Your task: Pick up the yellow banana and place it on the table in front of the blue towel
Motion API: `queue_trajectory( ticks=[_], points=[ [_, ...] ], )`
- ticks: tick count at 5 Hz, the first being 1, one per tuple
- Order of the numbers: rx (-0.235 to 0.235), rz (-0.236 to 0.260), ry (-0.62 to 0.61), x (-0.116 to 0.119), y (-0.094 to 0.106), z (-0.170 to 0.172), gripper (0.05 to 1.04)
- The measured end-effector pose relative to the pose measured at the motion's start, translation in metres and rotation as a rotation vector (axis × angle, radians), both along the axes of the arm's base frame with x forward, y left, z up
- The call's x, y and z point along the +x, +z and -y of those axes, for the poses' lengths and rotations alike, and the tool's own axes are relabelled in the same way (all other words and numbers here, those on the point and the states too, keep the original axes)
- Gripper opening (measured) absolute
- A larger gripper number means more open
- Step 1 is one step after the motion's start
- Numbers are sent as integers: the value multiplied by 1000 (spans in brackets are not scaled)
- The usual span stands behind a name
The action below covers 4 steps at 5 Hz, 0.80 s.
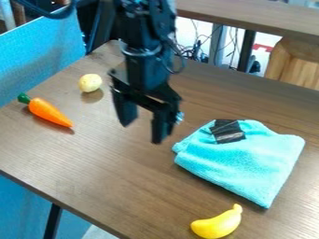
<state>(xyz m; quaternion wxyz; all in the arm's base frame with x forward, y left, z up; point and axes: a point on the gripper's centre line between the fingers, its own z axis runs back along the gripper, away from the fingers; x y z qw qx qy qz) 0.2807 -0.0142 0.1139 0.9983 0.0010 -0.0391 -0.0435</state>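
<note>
The black gripper point(144, 130) hangs over the middle of the table, its two fingers spread apart with nothing between them. To its right and slightly below lies a folded light-blue cloth point(243, 161) with a black patch near its upper left edge. An orange toy carrot point(48, 112) with a green top lies at the left. Up and to the right of the carrot is a small pale yellow round object point(90, 82). A yellow toy banana point(218, 224) rests near the bottom, below the cloth.
The brown wooden table point(118, 172) has its front edge running diagonally at the lower left. A blue panel point(40, 51) stands along the left side. Behind the table are cables, another wooden surface point(249, 16) and a light wooden piece point(296, 63).
</note>
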Motion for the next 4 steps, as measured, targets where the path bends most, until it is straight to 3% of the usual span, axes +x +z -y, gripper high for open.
queue_trajectory(
  ticks=[1, 4],
  points=[
    [46, 30, 138, 12, 7, -43, 1005],
    [123, -13, 394, 32, -5, -180, 1005]
  ],
)
